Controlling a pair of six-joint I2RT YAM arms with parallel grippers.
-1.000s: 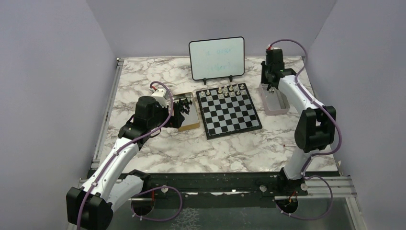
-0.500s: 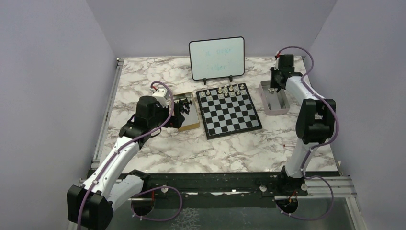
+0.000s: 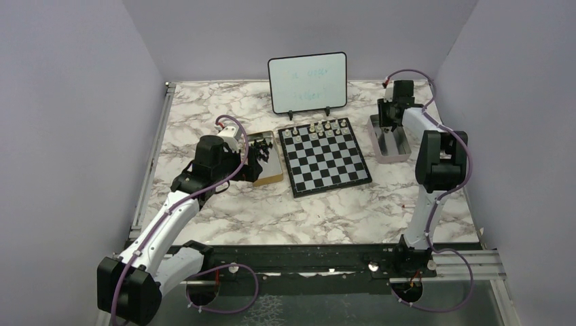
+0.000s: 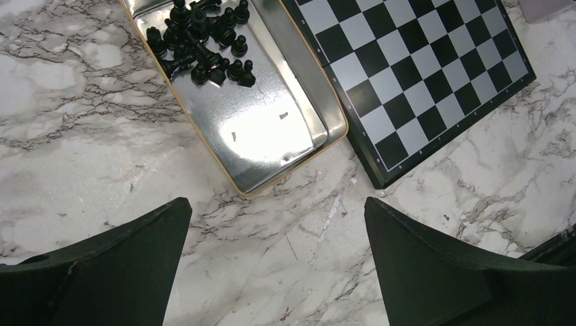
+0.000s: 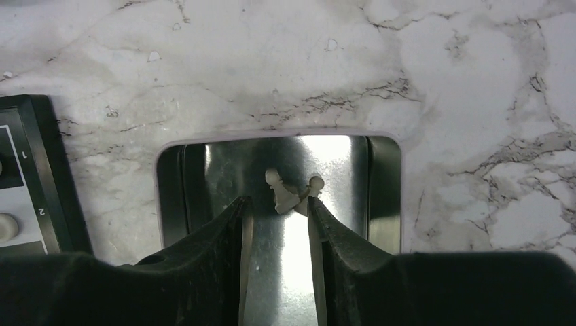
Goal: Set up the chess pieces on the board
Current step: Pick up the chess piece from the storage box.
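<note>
Narrowly apart and empty, the right gripper hangs over the centre-frame tin, seemingly to reach two pale pawns; the left gripper gapes wide.

Tin with chessmen left of board, tray right, whiteboard behind — chess pieces along board's far edge.

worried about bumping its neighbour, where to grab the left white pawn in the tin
Take the left pawn by its thin neck under the round head, coming from above. It seems to lie on its side; its base touches the other pawn, but the heads splay apart.
</note>
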